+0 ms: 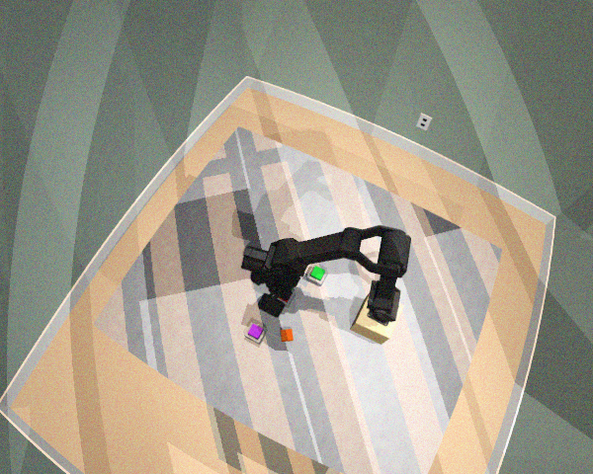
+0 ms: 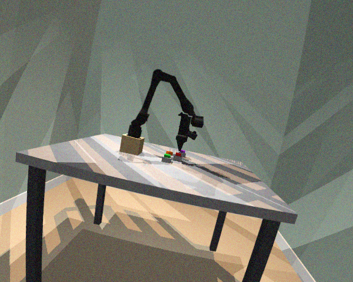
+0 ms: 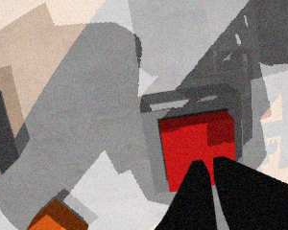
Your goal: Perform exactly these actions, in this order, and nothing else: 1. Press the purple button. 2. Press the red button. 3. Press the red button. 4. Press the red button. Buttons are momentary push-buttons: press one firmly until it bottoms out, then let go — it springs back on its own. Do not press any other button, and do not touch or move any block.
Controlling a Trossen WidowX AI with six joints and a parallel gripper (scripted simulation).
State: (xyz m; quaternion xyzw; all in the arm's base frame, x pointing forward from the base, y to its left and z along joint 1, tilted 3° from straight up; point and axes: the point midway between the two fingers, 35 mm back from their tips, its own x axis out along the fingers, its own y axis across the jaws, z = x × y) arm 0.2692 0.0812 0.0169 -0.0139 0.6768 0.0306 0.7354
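The red button (image 3: pixel 192 141) (image 2: pixel 178 154) sits in a grey housing right under my gripper (image 3: pixel 212 167) (image 2: pixel 180 147) (image 1: pixel 272 304). The gripper is shut with nothing between its fingers, and its tips point straight down at the front part of the red cap. I cannot tell whether they touch it. In the top view the arm hides most of the red button. The purple button (image 1: pixel 255 331) (image 2: pixel 182 151) stands close by, clear of the gripper.
A green button (image 1: pixel 316 273) (image 2: pixel 166 155) stands under the forearm. An orange block (image 1: pixel 287 334) (image 2: pixel 169 152) (image 3: pixel 56 228) lies near the purple and red buttons. The arm's tan base box (image 1: pixel 371 329) (image 2: pixel 132 144) stands to one side on the table.
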